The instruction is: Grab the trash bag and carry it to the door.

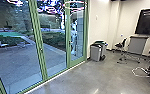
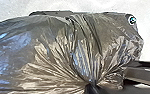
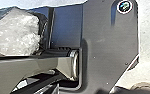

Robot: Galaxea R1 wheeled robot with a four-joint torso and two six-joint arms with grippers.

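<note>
One trash bag [image 2: 53,55] narrows to its neck [image 2: 93,80]; I can't tell either gripper's state.

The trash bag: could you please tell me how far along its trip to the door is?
Pickup looks done: the bag bunches into tight folds close to the left wrist camera, above the robot's base plate. Carrying appears to be in hand. What seems left is the remaining approach: the head view shows floor short of the green-framed glass doors.
</note>
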